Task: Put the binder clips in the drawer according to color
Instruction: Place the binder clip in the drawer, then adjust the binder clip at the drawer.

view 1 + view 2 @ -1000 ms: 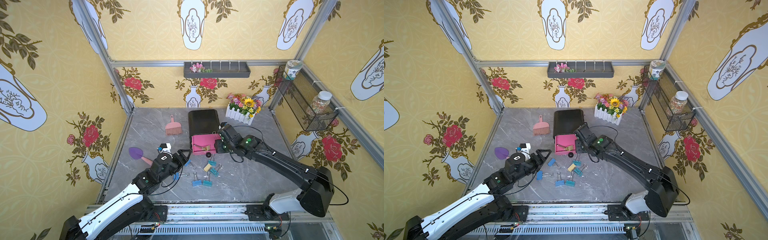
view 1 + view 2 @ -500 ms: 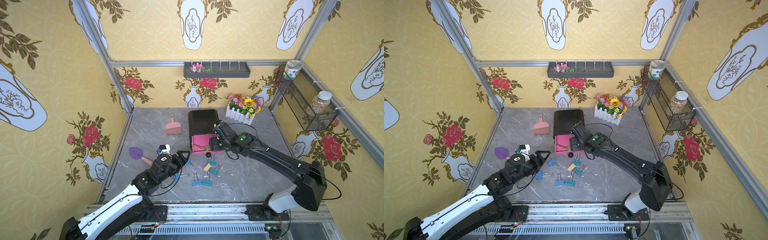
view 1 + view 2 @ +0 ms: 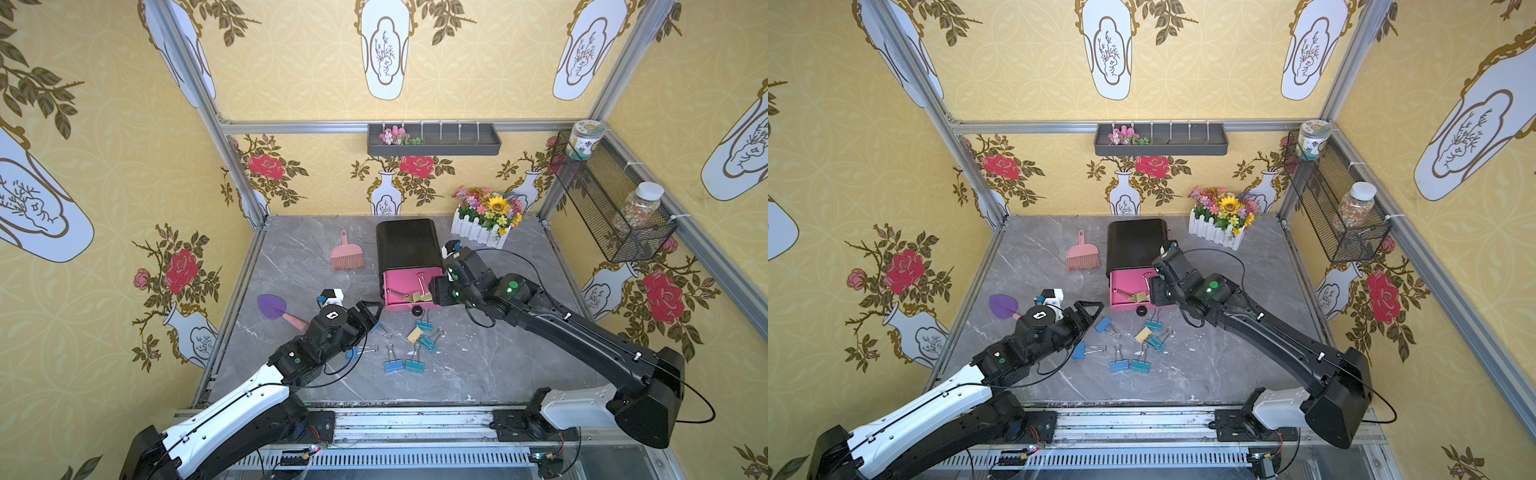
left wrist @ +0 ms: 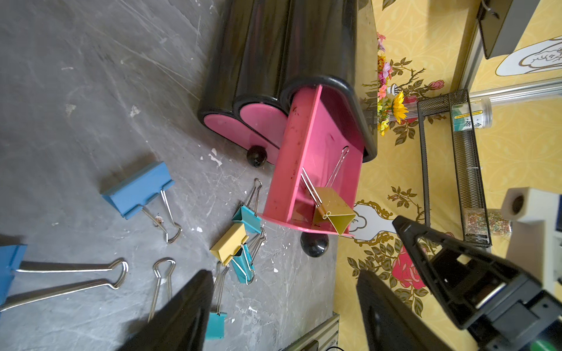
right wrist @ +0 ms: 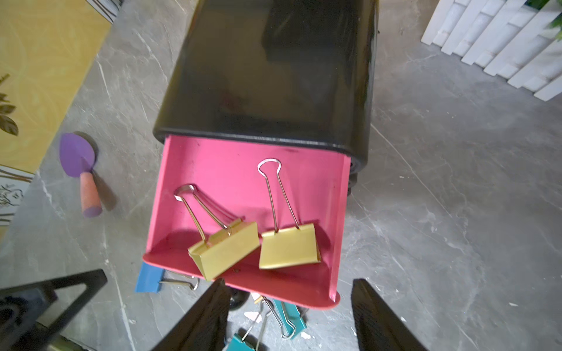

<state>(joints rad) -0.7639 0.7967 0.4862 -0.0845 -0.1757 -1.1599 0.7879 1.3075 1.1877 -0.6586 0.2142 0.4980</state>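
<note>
Right wrist view: right hand [image 5: 289, 291], wide and empty, before the pink plastic drawer [image 5: 231, 170] holding two gold metal binder clips [image 5: 289, 246]; lift clear, then fetch the gold clip [image 3: 414, 334] behind the hand.

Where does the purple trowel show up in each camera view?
Top view: purple trowel lies on the table, between the side wall and the open pink drawer.
Top view: purple trowel, same spot, apart from the drawer.
Left wrist: not in it.
Right wrist: purple trowel on the table, off to the drawer's side.
Shared landmark: the open pink drawer, in all four.
</note>
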